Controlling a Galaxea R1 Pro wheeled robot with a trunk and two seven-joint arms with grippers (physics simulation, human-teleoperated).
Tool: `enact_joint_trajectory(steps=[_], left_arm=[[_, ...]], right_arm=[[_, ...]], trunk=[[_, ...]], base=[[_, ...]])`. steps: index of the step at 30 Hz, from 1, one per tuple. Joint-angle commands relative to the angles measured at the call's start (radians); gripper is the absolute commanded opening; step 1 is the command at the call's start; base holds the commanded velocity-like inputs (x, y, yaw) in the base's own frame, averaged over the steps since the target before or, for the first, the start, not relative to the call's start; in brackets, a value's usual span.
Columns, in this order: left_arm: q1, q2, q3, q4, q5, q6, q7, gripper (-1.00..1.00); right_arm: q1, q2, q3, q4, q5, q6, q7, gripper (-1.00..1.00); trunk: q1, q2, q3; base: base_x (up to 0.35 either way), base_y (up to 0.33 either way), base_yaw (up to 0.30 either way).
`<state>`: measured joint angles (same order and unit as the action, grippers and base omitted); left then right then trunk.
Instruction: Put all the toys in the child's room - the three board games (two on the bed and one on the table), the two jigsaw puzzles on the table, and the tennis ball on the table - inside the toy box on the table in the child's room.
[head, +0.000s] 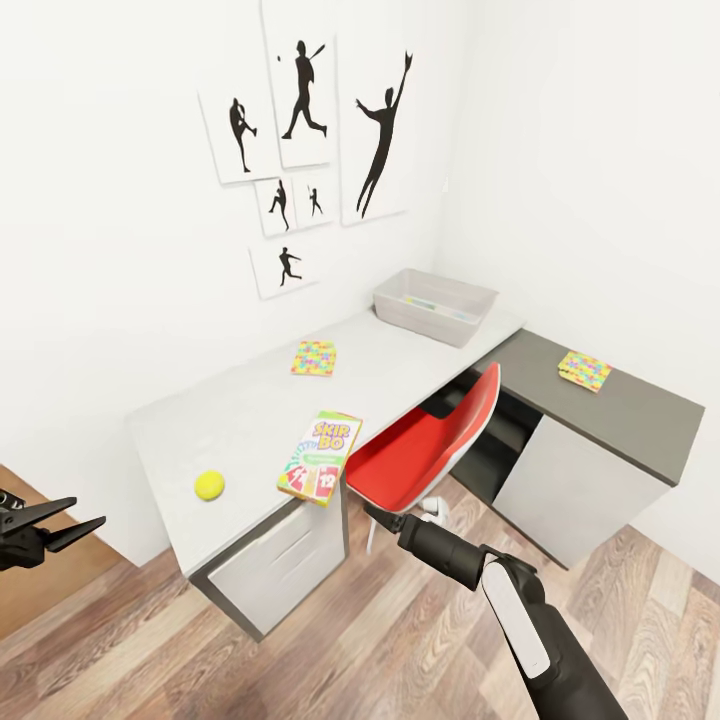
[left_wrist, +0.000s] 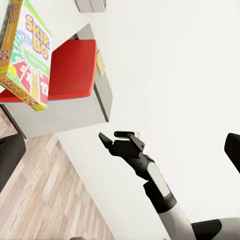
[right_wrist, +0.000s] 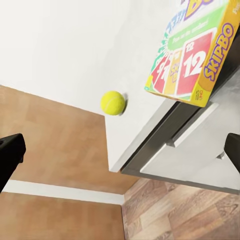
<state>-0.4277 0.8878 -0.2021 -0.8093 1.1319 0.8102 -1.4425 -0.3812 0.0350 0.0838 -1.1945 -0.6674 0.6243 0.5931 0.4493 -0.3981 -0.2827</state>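
Both grippers, right gripper (left_wrist: 122, 142) and left gripper (head: 55, 530), hang open and empty short of the table (head: 250, 410).
Tennis ball (head: 209, 485) sits beside the SKIP-BO box (head: 321, 458), far from the toy box (head: 435, 305); close squarely, gently.

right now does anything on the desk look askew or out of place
Yes. The SKIP-BO box lies with one corner hanging over the table front edge, above the drawers; the right wrist view shows the overhang too. The tennis ball also sits near that edge. Everything else lies flat.
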Motion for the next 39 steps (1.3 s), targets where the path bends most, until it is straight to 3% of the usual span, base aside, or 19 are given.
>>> enact_joint_trajectory(steps=[1, 39], left_arm=[[-0.002, 0.001, -0.006, 0.001, 0.006, 0.011, -0.004, 1.0], [-0.002, -0.007, -0.005, 0.001, 0.006, 0.011, -0.004, 1.0]], right_arm=[[-0.001, 0.0, -0.001, 0.0, -0.006, 0.007, -0.001, 1.0], [-0.001, 0.002, -0.001, 0.0, -0.004, 0.006, -0.001, 1.0]], trunk=[[0.001, -0.002, 0.0], [0.001, -0.002, 0.063]], base=[[0.0, 0.0, 0.0], [0.0, 0.0, 0.0]])
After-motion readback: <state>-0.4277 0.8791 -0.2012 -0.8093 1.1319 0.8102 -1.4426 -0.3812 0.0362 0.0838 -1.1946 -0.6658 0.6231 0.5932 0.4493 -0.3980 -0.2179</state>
